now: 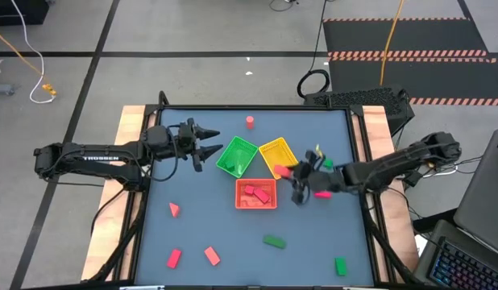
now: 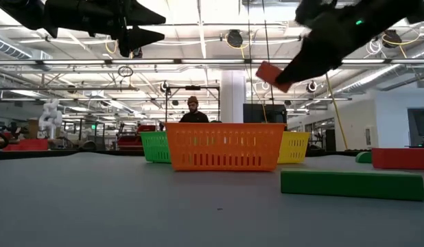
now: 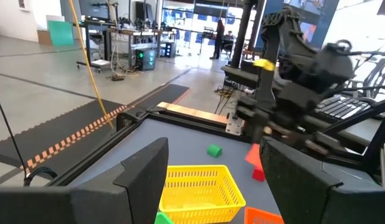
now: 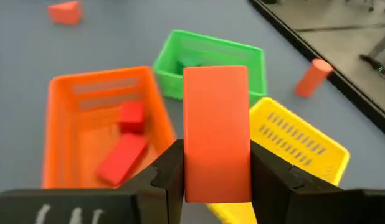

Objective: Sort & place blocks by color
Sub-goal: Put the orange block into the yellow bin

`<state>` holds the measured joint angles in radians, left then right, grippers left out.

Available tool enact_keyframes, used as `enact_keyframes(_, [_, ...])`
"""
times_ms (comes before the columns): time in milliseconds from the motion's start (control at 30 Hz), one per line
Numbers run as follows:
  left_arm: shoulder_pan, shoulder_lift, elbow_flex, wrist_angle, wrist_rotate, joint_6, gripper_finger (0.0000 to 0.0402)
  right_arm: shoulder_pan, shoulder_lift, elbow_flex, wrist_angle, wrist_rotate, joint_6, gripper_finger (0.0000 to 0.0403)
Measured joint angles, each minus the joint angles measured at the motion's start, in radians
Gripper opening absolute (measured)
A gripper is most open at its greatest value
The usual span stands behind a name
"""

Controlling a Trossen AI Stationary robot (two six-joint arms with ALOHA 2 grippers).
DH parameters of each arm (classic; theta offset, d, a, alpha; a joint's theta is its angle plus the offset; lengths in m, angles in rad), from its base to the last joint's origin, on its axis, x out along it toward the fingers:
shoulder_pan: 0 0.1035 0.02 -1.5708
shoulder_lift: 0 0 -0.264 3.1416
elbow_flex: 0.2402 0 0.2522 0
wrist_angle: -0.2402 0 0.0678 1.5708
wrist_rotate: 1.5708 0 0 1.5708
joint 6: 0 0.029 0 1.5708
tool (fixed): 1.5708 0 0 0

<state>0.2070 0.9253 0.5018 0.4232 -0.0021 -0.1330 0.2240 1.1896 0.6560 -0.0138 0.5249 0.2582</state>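
Observation:
My right gripper (image 1: 292,175) is shut on a red brick block (image 4: 216,124), high above the table between the yellow tray (image 1: 277,154) and the orange-red tray (image 1: 257,195). The low view shows the block (image 2: 272,74) well above the trays. Two red blocks (image 4: 123,149) lie in the orange-red tray. The green tray (image 1: 237,156) stands left of the yellow one. My left gripper (image 1: 207,143) hovers open just left of the green tray, pointing level toward the right. Loose blocks lie on the table: a red cylinder (image 1: 250,122), a salmon wedge (image 1: 175,209), a green brick (image 1: 274,241). My right gripper pinches the red block's two long sides (image 4: 187,168) between its two fingers (image 4: 171,175). The block's length runs along the fingers and sticks out past them. The fingers slant down from the table's right side. The block is lifted clear of the trays and table.
Near the front edge lie a pink-red brick (image 1: 174,258), a salmon brick (image 1: 212,256) and a green block (image 1: 341,265). A pink block (image 1: 321,194) lies under my right arm. A person (image 2: 192,110) stands in the room behind the table.

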Motion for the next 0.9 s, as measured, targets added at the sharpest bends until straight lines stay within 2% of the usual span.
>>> enact_keyframes(233, [0.0,0.0,0.0,-0.002,0.0,0.023,0.0253,-0.171,0.028,0.0,0.133,-0.129,-0.016,0.0122])
enact_keyframes(567, [0.001,0.0,0.0,-0.001,0.0,0.026,0.0253,-0.318,0.153,0.0,0.134,-0.241,0.014,0.0122])
enact_keyframes(900, [0.001,0.0,0.0,-0.001,0.0,0.025,0.0253,-0.362,0.248,0.0,0.144,-0.243,0.018,0.0145])
